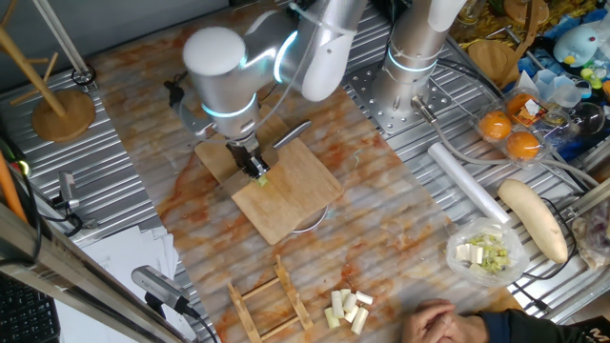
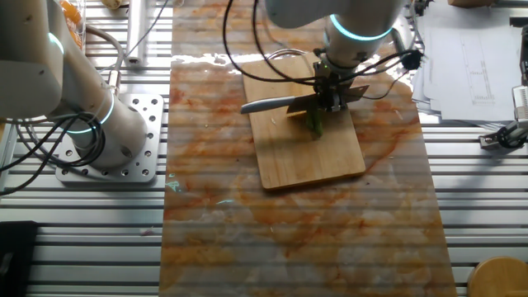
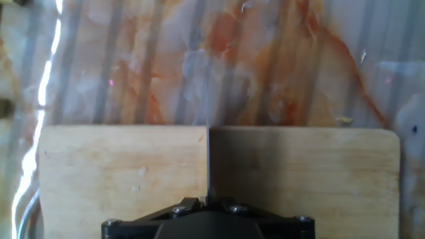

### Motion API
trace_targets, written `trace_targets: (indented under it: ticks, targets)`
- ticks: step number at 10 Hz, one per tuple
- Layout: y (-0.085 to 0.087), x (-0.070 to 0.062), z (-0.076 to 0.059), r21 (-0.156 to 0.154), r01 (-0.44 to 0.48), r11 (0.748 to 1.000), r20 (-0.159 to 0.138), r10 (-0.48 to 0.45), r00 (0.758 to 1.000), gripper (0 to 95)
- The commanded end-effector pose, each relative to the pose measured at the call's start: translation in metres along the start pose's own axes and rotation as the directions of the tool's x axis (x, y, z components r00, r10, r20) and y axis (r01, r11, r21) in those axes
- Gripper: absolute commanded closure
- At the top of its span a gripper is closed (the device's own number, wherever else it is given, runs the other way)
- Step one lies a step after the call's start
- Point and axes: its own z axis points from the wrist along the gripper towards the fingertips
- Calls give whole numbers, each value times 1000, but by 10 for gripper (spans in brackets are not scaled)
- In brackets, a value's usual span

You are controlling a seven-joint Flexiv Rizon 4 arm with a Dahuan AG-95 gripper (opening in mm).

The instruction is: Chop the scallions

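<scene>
We see the fingers [image 2: 334, 97] pinching a knife [image 2: 285, 104] over the scallions [image 2: 316, 124] on the cutting board [image 2: 309, 157]; the hand view hides the stalk.

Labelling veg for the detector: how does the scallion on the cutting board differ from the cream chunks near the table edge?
The scallion is bright green; the chunks are pale cream. The scallion is one small piece lying under the gripper on the cutting board; the chunks are a cluster of several short cylinders on the bare table, away from the arm. Both look like cut vegetable pieces.
</scene>
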Motion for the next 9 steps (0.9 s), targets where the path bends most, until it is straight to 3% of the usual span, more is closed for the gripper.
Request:
trace_targets:
  ticks: [1,3,4,6,9]
  targets:
    - [3,-6,30,12,6,1000,-14,-6,1000,950]
    - [4,-5,24,10,12,1000,-25,-11,1000,950]
    - [1,-4,4,2,25,1000,-50,-25,998,950]
    - [-2,1,-17,-21,26,999,-80,-27,996,950]
    - [-3,4,-20,-12,26,1000,-89,-27,996,950]
